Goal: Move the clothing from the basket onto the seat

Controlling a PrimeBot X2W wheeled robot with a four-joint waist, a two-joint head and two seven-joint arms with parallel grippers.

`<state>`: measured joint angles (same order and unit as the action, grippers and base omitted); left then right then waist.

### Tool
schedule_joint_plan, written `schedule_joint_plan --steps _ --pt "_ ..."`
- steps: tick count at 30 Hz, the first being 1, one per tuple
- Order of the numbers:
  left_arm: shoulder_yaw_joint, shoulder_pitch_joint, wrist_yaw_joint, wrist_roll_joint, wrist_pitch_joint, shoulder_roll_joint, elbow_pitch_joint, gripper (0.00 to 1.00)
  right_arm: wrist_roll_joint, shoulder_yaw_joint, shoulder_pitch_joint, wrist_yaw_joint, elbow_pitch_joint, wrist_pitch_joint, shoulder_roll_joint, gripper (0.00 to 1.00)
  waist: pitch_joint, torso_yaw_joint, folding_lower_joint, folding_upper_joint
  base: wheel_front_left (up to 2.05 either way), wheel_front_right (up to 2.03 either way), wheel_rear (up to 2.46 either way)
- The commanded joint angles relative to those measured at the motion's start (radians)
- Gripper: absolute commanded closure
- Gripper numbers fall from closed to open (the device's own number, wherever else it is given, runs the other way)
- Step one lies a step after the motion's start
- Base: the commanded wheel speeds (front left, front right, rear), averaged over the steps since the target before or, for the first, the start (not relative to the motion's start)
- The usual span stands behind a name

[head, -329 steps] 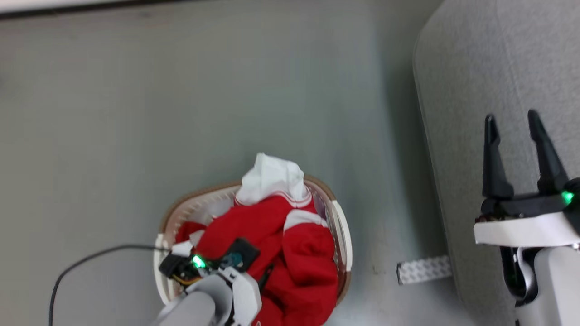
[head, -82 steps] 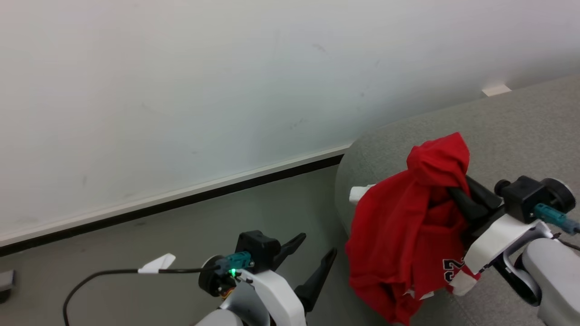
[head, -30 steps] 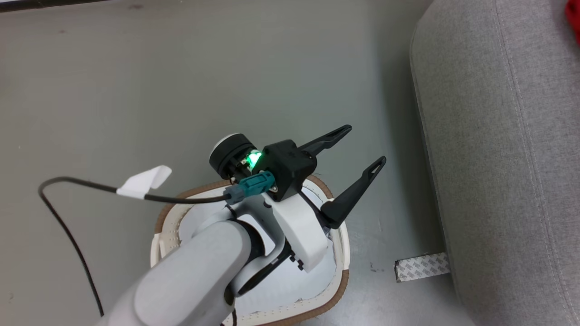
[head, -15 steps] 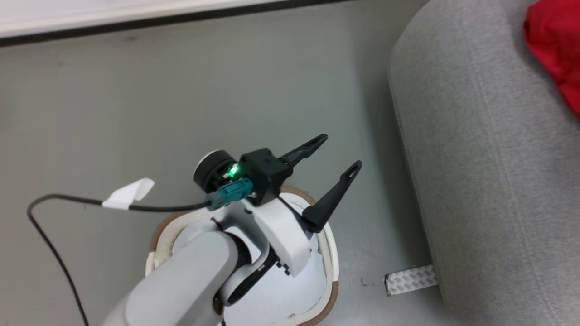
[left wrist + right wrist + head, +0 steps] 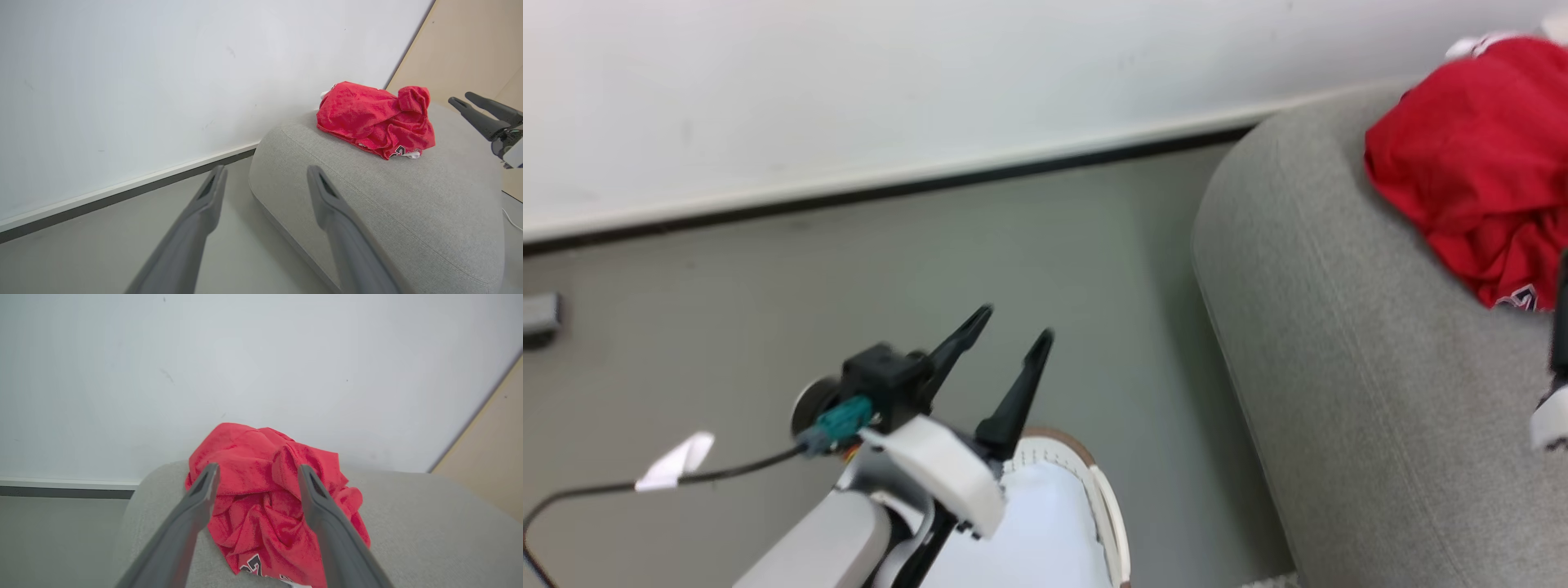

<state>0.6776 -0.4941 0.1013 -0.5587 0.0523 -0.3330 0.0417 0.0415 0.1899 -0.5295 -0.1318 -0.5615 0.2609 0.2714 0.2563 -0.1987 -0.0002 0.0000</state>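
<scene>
The clothing (image 5: 1470,155), a crumpled red jersey with dark numerals, lies on the far end of the seat (image 5: 1339,367), a light grey sofa, near the wall. In the right wrist view my right gripper (image 5: 258,469) is open, its fingers framing the clothing (image 5: 265,490) from a short way back. The left wrist view shows that right gripper (image 5: 459,98) hanging clear beside the clothing (image 5: 372,118). My left gripper (image 5: 1017,322) is open and empty above the floor, just beyond the basket (image 5: 1104,498), whose cream wall and brown rim show at the bottom edge.
A pale bluish-white cloth (image 5: 1037,531) lies inside the basket. A white wall with a dark baseboard (image 5: 849,196) runs behind the grey floor. A black cable with a white tag (image 5: 674,461) trails from my left wrist. A beige panel (image 5: 470,45) stands beyond the sofa.
The head camera has tilted up toward the wall and sofa. The jersey, held by my right gripper earlier, now lies loose on the sofa with that gripper open.
</scene>
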Motion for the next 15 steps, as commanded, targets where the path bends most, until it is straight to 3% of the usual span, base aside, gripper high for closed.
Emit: schedule_joint_plan --steps 1,8,15 --pt "-0.011 0.043 0.017 -0.001 0.019 -0.018 0.014 0.00 0.000 -0.019 0.059 0.002 0.043 0.003 -0.012 0.00 -0.093 0.027 0.0002 0.0000 0.00 0.00 0.00" --pt "-0.062 0.202 0.089 -0.048 0.105 -0.030 0.073 0.00 0.027 -0.107 0.237 0.002 0.160 0.003 -0.069 0.00 -0.227 0.065 0.0002 0.0000 0.00 0.00 0.00" --pt "-0.123 0.315 0.139 -0.061 0.183 -0.054 0.111 0.00 0.073 -0.161 0.340 0.002 0.217 0.003 -0.147 0.00 -0.280 0.102 0.0002 0.0000 0.00 0.00 0.00"
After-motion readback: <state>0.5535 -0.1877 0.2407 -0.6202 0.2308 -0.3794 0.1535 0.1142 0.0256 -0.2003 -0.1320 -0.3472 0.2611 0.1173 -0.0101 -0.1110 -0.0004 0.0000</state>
